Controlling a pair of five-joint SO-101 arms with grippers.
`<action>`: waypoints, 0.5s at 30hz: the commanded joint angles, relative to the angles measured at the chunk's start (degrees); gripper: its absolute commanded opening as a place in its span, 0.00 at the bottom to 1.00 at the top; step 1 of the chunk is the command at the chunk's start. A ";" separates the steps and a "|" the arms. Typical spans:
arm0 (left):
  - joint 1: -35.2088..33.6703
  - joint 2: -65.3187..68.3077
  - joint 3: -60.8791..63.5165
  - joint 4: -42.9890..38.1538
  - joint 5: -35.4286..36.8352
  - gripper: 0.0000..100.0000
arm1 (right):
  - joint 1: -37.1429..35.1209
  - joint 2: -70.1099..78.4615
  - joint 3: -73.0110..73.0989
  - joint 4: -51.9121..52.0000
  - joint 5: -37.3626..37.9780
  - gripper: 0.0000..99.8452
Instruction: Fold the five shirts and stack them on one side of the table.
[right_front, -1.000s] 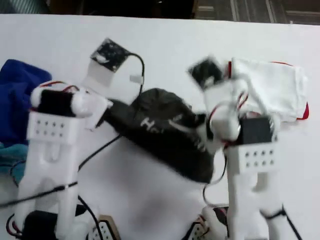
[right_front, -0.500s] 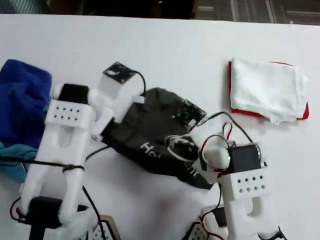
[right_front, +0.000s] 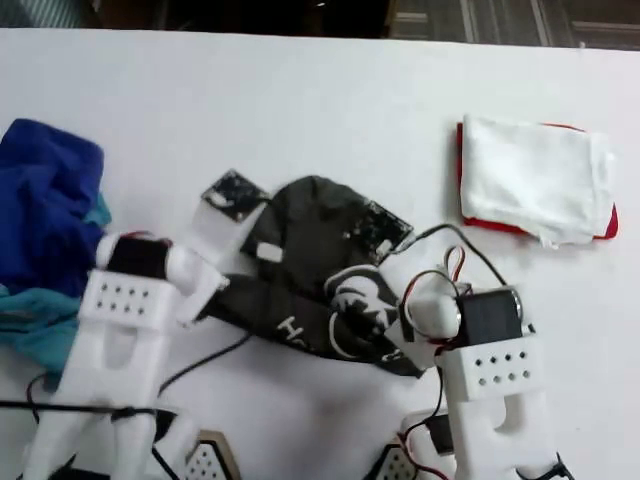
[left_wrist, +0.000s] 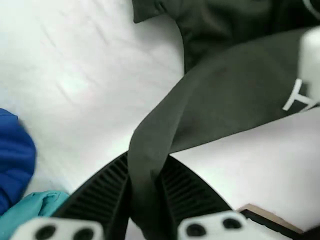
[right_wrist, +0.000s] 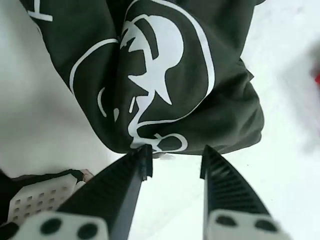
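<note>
Left arm has pulled back toward the near-left of the table (right_front: 300, 90) over the last second, dragging a band of the dark shirt (right_front: 320, 250) with it. Right arm retracted earlier and hasn't moved in the last half second.

Left gripper (left_wrist: 146, 170): clamped on a rolled fold of the dark shirt, with cloth running out from between the fingers toward the shirt body.

Right gripper (right_wrist: 175, 155): fingers parted, moderate gap, nothing in it. Tips sit just off the shirt's near-right hem, by the white round print.

Dark shirt: bunched mid-table between the two arms, not flat, print side up.

White shirt (right_front: 535, 178): folded, lying on top of the red shirt (right_front: 608, 226), far right side.

Blue shirt (right_front: 45, 200) and teal shirt (right_front: 40, 320): crumpled together at the left edge.
</note>
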 joint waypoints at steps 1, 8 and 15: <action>-3.60 -2.55 0.75 -1.05 -1.14 0.02 | 0.13 -1.45 -3.60 0.40 0.35 0.16; -12.75 0.53 0.84 -2.99 -3.78 0.02 | -0.31 -0.92 -17.58 4.44 -6.86 0.17; -15.03 2.02 0.84 -2.90 -4.22 0.02 | -0.31 3.38 -30.51 1.80 -10.81 0.17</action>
